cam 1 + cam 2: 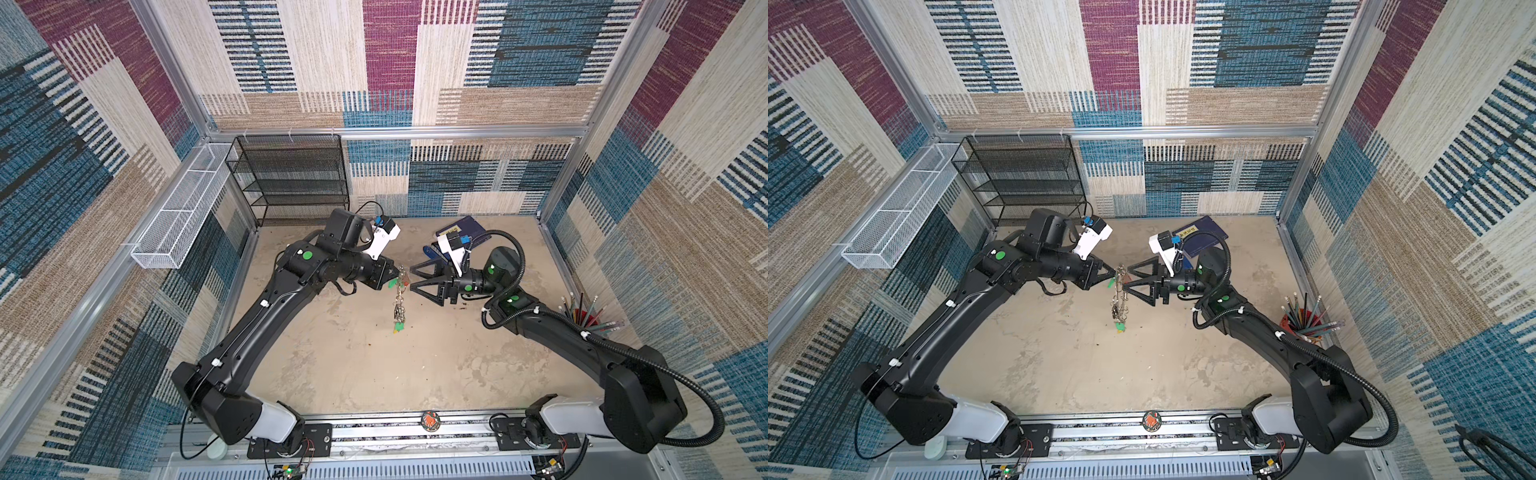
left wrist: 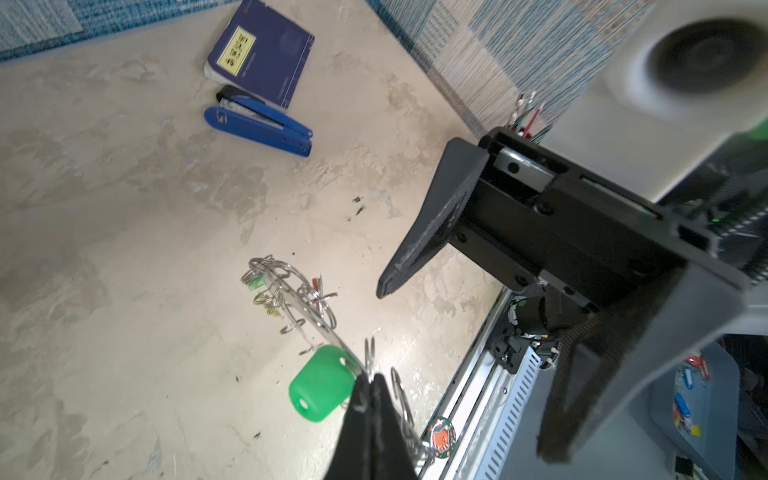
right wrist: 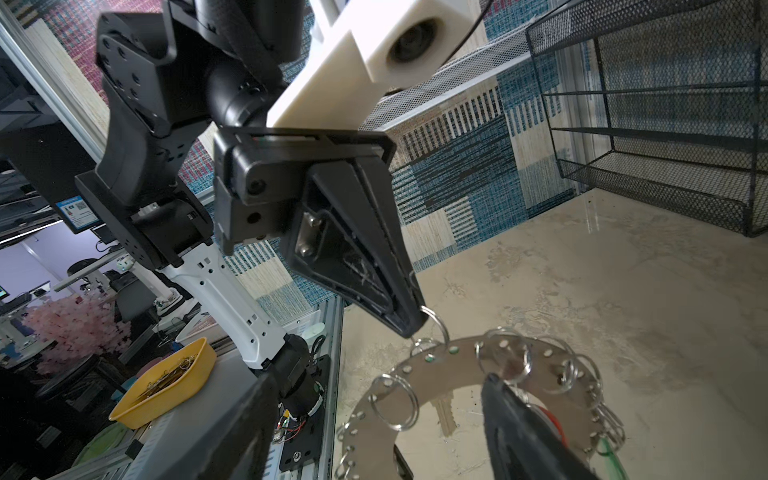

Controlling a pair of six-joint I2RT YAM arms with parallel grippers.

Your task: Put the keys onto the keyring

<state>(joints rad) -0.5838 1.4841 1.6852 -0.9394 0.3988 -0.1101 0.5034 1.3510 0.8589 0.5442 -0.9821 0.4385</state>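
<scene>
The keyring, a flat grey disc rimmed with split rings and small colored tags, hangs edge-on above the table. My left gripper is shut on a split ring at its top rim. One of the keys, with a green tag, hangs beside those tips. Its blade shows through the disc's hole. My right gripper is open, its tips just right of the disc, holding nothing.
A blue notebook and a blue stapler lie at the back right. A red cup of pencils stands by the right wall. A black mesh shelf and a white mesh basket are at the back left. A round badge sits on the front rail.
</scene>
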